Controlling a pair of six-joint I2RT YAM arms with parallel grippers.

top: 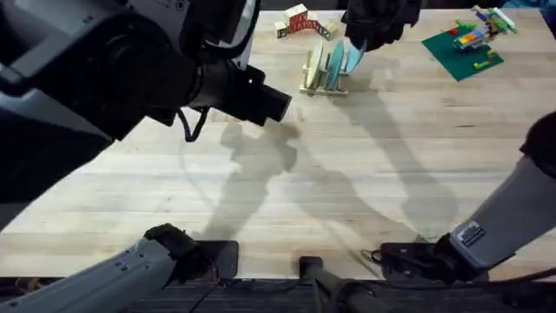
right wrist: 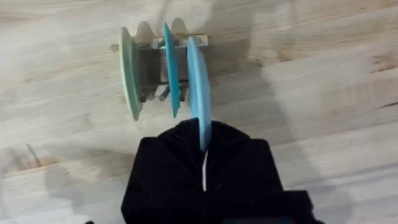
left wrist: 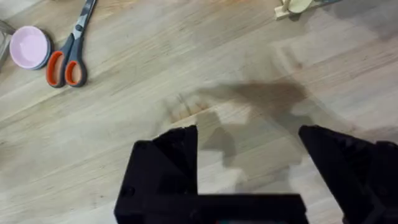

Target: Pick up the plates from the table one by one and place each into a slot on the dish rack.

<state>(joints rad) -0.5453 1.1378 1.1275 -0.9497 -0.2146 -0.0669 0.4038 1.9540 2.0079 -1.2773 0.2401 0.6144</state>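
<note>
The wooden dish rack (top: 323, 85) stands at the back middle of the table (top: 365, 174). A pale cream plate (top: 314, 63) and a teal plate (top: 334, 65) stand upright in its slots. My right gripper (top: 365, 39) is shut on the rim of a light blue plate (top: 354, 56), held upright at the rack's right end. The right wrist view shows this plate (right wrist: 198, 81) edge-on beside the teal plate (right wrist: 169, 68), the cream plate (right wrist: 129, 71) and the rack (right wrist: 155, 62); whether it sits between pegs I cannot tell. My left gripper (left wrist: 249, 149) hangs open over bare wood, holding nothing.
A green baseplate with toy bricks (top: 460, 48) lies at the back right. Lettered wooden blocks (top: 300, 22) sit behind the rack. Orange-handled scissors (left wrist: 68, 53) and a small pink dish (left wrist: 28, 46) lie on the table in the left wrist view.
</note>
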